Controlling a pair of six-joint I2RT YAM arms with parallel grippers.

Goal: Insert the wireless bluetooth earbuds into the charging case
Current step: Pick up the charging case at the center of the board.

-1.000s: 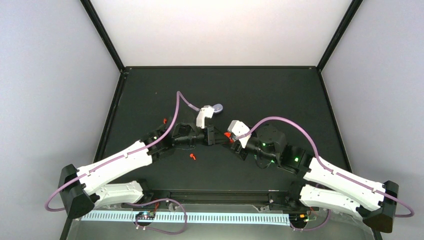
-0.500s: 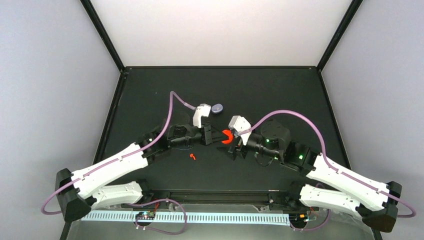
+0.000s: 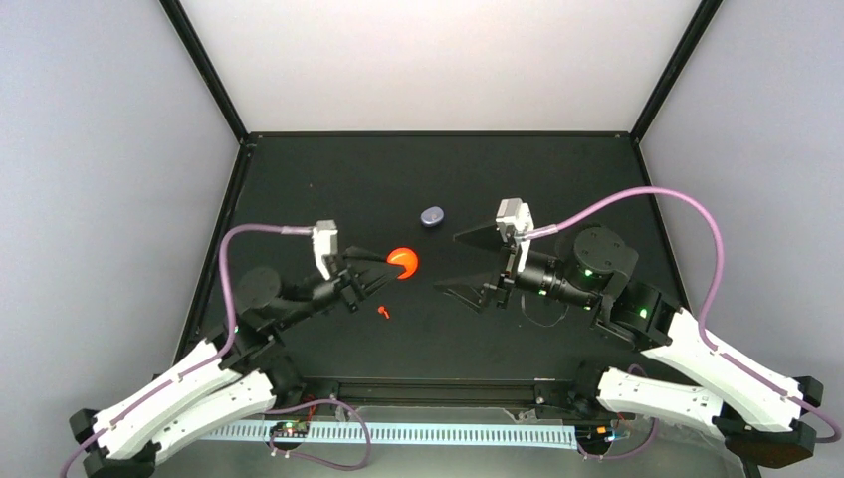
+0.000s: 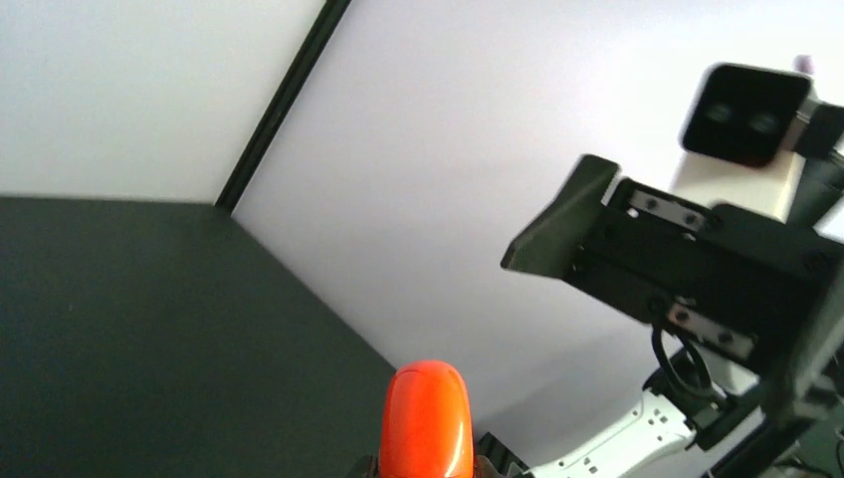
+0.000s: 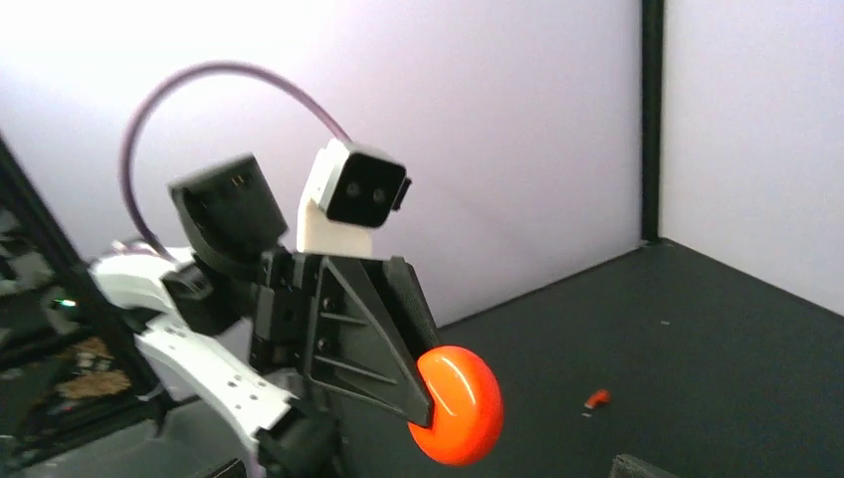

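Near the front of the table (image 3: 557,179), one red-orange earbud (image 3: 382,312) is lying loose, uninserted. Just behind it the left gripper (image 3: 391,268) is clamping the red-orange case (image 3: 402,263), seemingly shut now. The right gripper (image 3: 464,263), having pulled away rightward, is gaping wide, empty. Case probably needs reopening.

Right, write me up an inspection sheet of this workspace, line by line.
Surface: black matte table top, flat.
Job's things: red-orange pebble-shaped charging case held above the table; tiny red-orange hook-shaped earbud lying on the table; small lavender pebble-shaped case lying further back.
Clutter: nothing seen.
Grippers: left gripper shut on the red-orange case; right gripper open, holding nothing.
Cables: left purple cable and right purple cable loop from the wrists.
Surroundings: pale walls, black frame posts.
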